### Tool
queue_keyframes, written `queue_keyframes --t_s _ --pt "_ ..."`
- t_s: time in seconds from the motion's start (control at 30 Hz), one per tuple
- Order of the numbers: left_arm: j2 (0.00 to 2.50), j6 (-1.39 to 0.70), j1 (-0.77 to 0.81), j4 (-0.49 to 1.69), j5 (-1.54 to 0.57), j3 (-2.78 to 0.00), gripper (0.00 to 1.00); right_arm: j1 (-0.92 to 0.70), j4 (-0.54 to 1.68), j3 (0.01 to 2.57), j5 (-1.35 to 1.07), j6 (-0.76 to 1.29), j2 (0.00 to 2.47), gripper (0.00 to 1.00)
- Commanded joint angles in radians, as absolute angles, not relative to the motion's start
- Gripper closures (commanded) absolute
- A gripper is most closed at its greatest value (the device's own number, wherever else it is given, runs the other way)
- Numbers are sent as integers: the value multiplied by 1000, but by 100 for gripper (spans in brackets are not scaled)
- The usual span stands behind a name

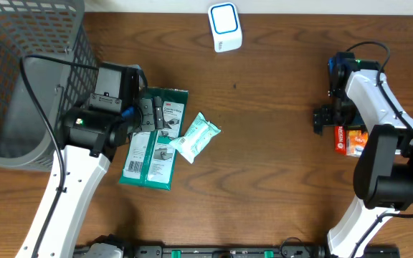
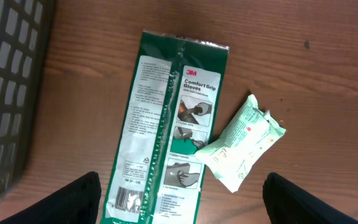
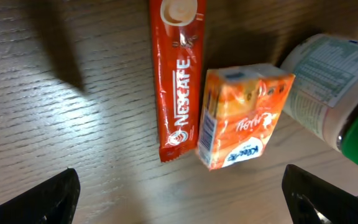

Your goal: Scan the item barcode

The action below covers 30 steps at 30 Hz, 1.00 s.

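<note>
"Green film, white print: is that glove packet (image 2: 166,124) the item?" asks Mia.

"Most likely," says Tom. "It lies flat on the table (image 1: 278,86), well apart from the scanner (image 1: 224,27), off to the scanner's left-arm side and nearer the robot. The left gripper (image 2: 182,196) hangs over it with its fingers spread wide and nothing between them."

"And the other arm?"

"The right gripper (image 3: 182,186) is spread just as wide and empty too. It sits on the scanner's right-arm side, also well apart from it, over a red Nescafé sachet (image 3: 176,81) and an orange carton (image 3: 241,115) lying side by side."

"So which step is this?"

"Tom's guess: the pick-up. Nothing is lifted, and nothing faces the scanner yet."

"What does the next move call for?"

"The barcode (image 2: 124,198) shows face up at the end of the packet farthest from the scanner. The left arm would need to come down, pinch the thin film across its width, lift it, carry it to the scanner and turn that printed face towards the scanner's window."

"Any snag?"

"A wipes pack (image 2: 244,143) overlaps the packet's long edge on the right-arm side, so it may drag along. Flat film is also hard to get fingers under."
</note>
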<state>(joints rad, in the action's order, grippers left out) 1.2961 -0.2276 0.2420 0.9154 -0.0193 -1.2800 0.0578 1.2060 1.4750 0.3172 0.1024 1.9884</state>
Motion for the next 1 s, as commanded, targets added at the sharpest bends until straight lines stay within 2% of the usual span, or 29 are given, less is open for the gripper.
queue_keyframes --t_s 0.0,0.1,0.27,0.37,0.97 --pt "1300 -214 237 916 -7 -1293 16 57 1203 1470 292 110 1975 5" --pt "1300 -214 237 916 -7 -1293 16 47 1188 1470 178 102 1975 7" --pt "1300 -214 237 916 -7 -1293 16 27 1131 1470 -216 28 1975 2" --pt "1300 -214 237 916 -7 -1293 16 12 1098 1470 -344 28 1975 1" --pt "1300 -214 237 916 -7 -1293 16 -4 1092 1470 -345 28 1975 1"
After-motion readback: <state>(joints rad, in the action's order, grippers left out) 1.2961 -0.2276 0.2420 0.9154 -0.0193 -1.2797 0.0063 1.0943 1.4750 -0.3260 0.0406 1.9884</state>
